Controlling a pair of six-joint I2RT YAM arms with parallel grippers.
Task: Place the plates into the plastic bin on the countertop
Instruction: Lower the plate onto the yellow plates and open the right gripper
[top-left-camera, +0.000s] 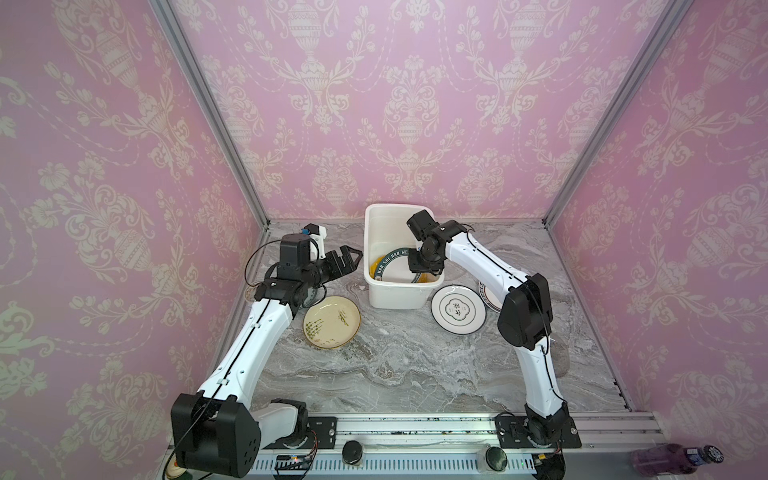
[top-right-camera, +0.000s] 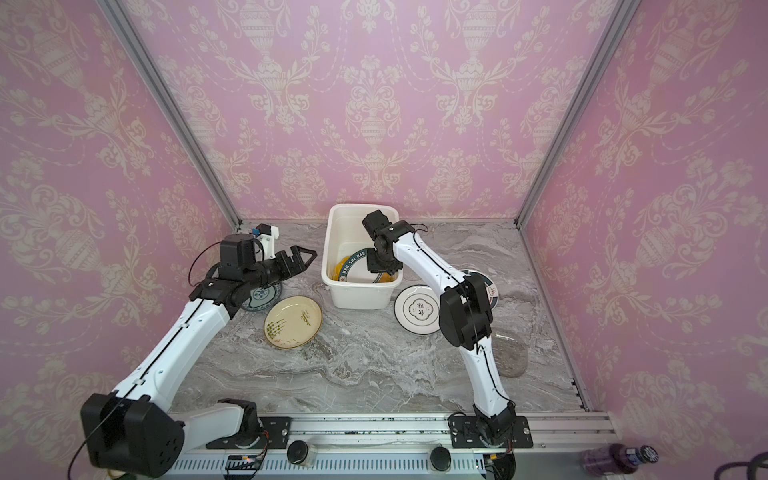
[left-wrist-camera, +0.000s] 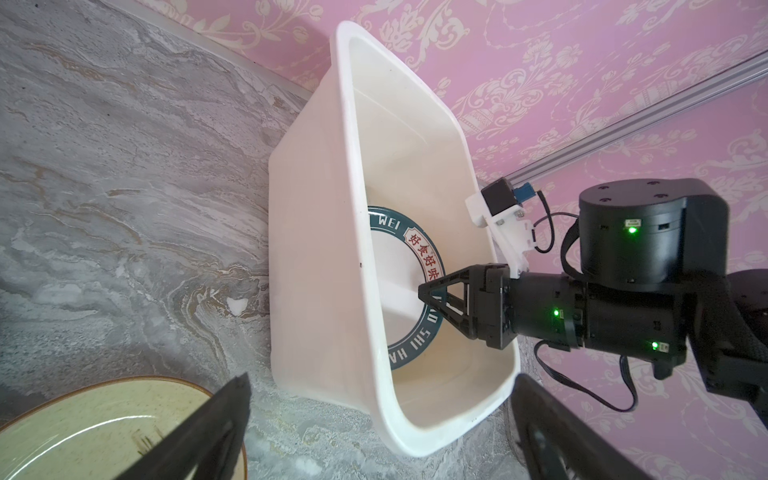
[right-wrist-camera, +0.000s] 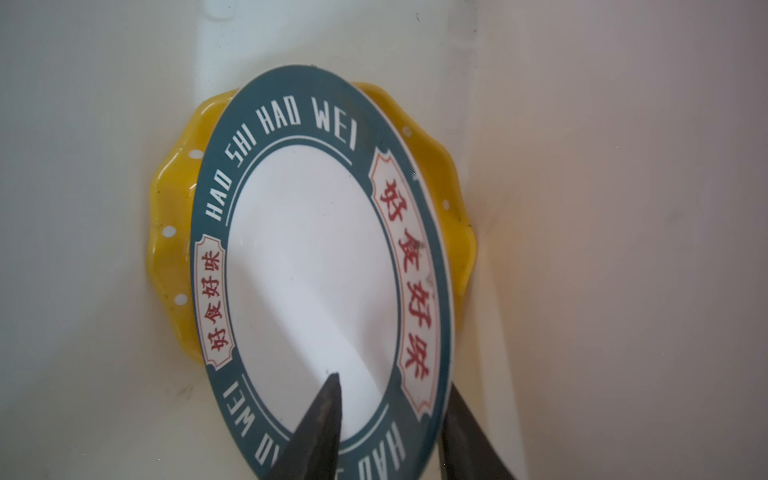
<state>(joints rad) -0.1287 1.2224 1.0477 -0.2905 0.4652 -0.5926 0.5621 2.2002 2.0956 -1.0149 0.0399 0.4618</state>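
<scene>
The white plastic bin (top-left-camera: 397, 206) (top-right-camera: 361, 206) stands at the back of the grey countertop (top-left-camera: 415, 374). Inside it a white plate with a dark lettered rim (right-wrist-camera: 311, 257) (top-left-camera: 397, 270) (left-wrist-camera: 399, 266) leans tilted on a yellow scalloped plate (right-wrist-camera: 170, 199). My right gripper (right-wrist-camera: 392, 382) (top-left-camera: 422, 270) reaches down into the bin and is open, its jaws astride that plate's rim. My left gripper (left-wrist-camera: 380, 378) (top-left-camera: 353, 257) hovers wide open and empty, left of the bin. A cream plate (top-left-camera: 331, 316) (left-wrist-camera: 83, 432) and a white ringed plate (top-left-camera: 458, 308) lie in front of the bin.
A blue-patterned plate (top-right-camera: 262, 297) lies under the left arm. Another plate (top-right-camera: 492, 291) is half hidden behind the right arm, and a clear glass plate (top-right-camera: 513, 357) lies at the right. Pink walls enclose three sides. A purple bottle (top-left-camera: 673, 459) lies past the front rail.
</scene>
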